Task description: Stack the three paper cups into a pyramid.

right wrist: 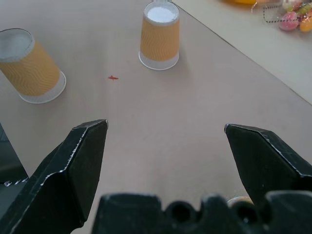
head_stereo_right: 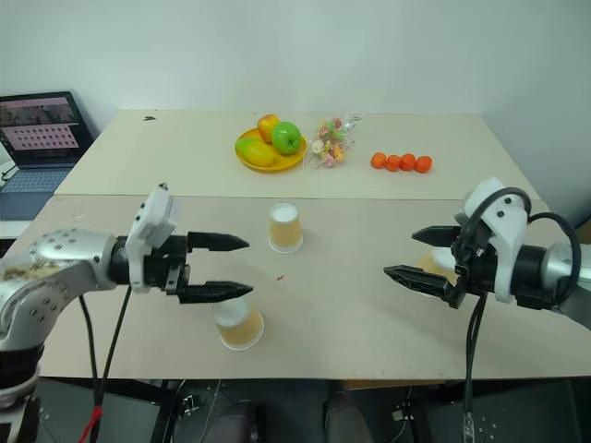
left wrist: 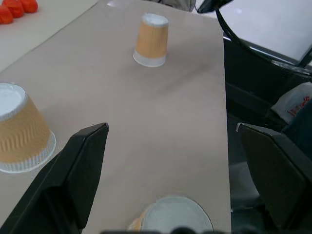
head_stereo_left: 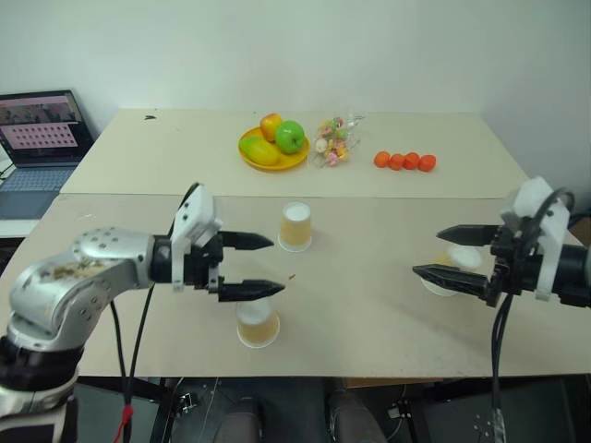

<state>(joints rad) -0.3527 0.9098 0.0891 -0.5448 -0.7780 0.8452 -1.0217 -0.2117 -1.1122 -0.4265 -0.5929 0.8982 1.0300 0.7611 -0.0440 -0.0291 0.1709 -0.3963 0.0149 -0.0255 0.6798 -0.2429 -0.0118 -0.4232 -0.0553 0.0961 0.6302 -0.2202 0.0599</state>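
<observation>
The left tool has its fingers spread wide and holds nothing; one paper cup stands upside down on the desk just beneath its lower finger. A second cup stands just beyond its fingertips. The right tool is also wide open and empty, hovering over the third cup.

Both eye views look forward and down over the table from above; each wrist view sits low, close over the same tabletop.
</observation>
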